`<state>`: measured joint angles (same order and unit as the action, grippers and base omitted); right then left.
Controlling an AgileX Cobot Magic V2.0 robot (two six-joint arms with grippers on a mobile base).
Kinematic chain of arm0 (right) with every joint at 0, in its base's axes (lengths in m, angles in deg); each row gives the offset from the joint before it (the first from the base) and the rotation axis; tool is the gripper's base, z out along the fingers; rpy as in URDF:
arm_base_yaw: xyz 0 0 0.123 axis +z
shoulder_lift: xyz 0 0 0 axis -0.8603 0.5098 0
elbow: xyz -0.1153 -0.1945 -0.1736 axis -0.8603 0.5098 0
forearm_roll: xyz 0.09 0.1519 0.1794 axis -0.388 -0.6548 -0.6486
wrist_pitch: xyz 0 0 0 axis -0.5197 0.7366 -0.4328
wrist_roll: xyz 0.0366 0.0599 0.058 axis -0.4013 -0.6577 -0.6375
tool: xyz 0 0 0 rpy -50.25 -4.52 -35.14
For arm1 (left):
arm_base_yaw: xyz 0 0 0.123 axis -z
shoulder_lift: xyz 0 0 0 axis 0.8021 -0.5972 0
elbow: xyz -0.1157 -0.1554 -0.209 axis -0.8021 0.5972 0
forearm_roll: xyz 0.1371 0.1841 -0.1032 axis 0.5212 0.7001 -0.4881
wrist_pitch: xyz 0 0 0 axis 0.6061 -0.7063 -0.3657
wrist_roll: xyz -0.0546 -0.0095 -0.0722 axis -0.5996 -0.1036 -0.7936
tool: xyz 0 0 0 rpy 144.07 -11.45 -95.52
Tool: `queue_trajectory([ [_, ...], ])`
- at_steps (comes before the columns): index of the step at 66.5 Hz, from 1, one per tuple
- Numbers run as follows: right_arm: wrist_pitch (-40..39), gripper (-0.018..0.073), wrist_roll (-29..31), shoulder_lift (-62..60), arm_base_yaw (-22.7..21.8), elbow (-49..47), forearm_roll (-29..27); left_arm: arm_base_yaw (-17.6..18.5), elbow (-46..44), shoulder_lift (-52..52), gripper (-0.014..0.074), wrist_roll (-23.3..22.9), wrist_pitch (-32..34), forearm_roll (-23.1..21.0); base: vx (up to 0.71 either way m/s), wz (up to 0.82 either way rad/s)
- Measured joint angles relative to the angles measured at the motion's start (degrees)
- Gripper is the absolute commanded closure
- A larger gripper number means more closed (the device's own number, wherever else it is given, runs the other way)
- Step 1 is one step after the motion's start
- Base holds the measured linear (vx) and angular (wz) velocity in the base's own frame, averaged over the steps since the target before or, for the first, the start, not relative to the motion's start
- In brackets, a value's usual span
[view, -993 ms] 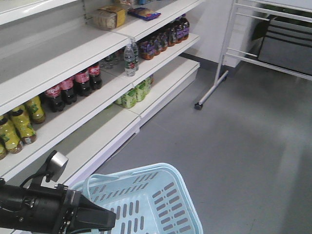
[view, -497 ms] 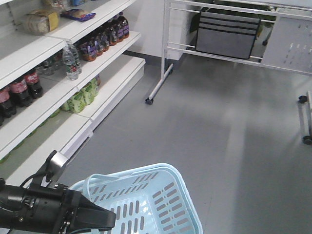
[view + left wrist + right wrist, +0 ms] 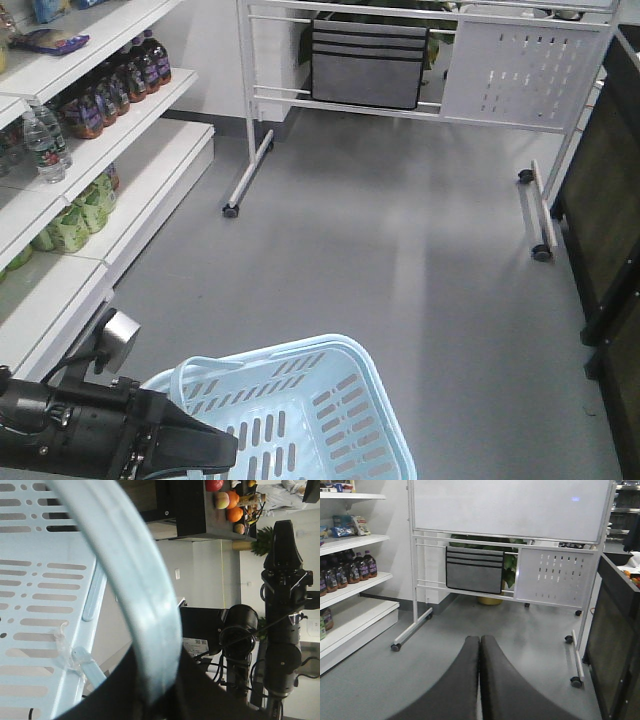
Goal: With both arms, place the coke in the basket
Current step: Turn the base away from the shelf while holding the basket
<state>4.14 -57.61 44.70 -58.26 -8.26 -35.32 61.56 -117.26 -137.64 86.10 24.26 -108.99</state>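
Note:
The pale blue basket [image 3: 384, 404] hangs at the bottom of the front view, its slotted inside holding nothing that I can see. My left gripper [image 3: 222, 452] reaches it from the lower left, a grey round part above the arm. In the left wrist view that gripper [image 3: 160, 700] is shut on the basket's swing handle [image 3: 135, 580], which arches up between the fingers. My right gripper [image 3: 480, 640] is shut with its fingers pressed together and nothing between them, pointing over the grey floor. The same right gripper [image 3: 283, 540] shows upright in the left wrist view. The coke is out of view.
White shelves [image 3: 60, 250] run along the left with dark bottles [image 3: 110, 85], a water bottle [image 3: 45, 140] and green packs [image 3: 85, 205]. A wheeled whiteboard stand [image 3: 400, 100] with a grey pouch [image 3: 365, 65] stands ahead. A dark cabinet [image 3: 610, 250] lines the right.
The whole front view has swung right: the shelves slid off to the left and the whiteboard stand and dark cabinet came in. Basket and left arm keep their place in the frame.

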Motion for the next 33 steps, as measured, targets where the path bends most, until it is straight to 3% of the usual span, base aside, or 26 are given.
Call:
queue_trajectory([
  [33, 0.00, 0.0569, 0.00, 0.00, 0.00, 0.00, 0.00, 0.00, 0.00, 0.00, 0.0603, 0.00, 0.00, 0.00, 0.01, -0.30],
])
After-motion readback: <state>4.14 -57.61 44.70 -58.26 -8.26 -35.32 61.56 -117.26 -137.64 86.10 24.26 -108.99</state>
